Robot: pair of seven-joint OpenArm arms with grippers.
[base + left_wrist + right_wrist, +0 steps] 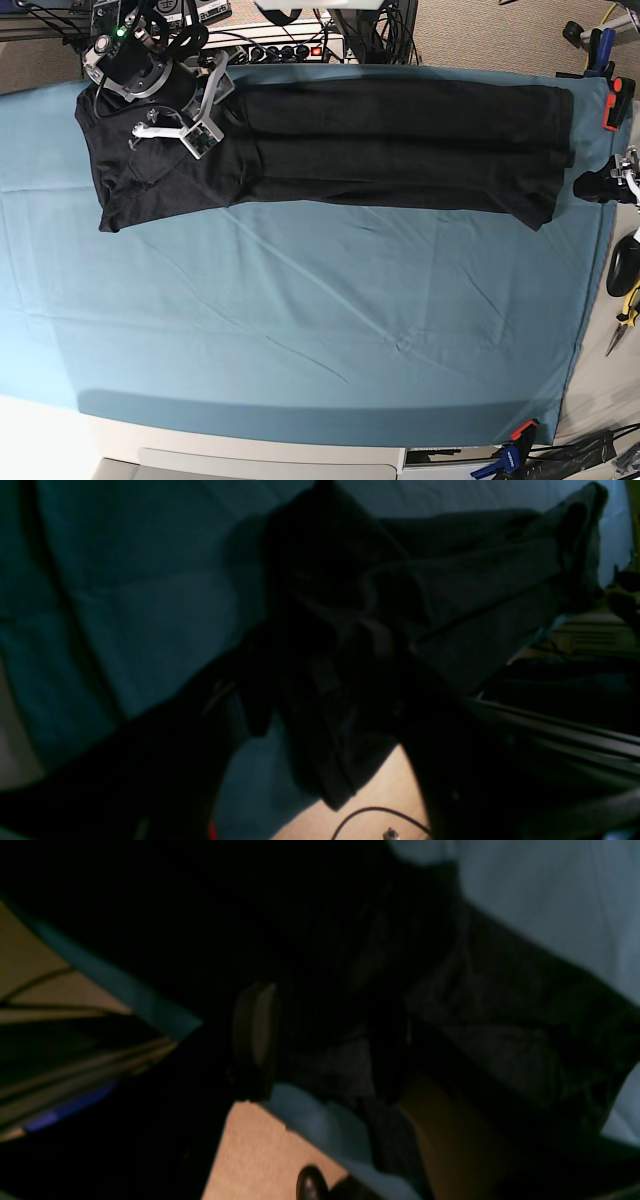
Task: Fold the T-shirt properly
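The dark T-shirt (400, 140) lies as a long folded band across the far side of the teal table cloth (300, 320), plain side up. My right gripper (165, 135) sits over the shirt's left end. In the right wrist view its fingers (255, 1030) stand apart, and dark cloth (500, 1005) lies between and beyond them; right gripper (325, 1040) is open. My left gripper (598, 186) is at the table's right edge, next to the shirt's right end. In the left wrist view its dark jaws are spread, with shirt cloth (475, 580) lying on the table below them; left gripper (330, 660) is open.
An orange clamp (617, 100) holds the table cloth at the far right corner, and another clamp (515, 452) holds the near right corner. Hand tools (625, 300) lie off the right edge. A power strip and cables (290, 45) run behind the table.
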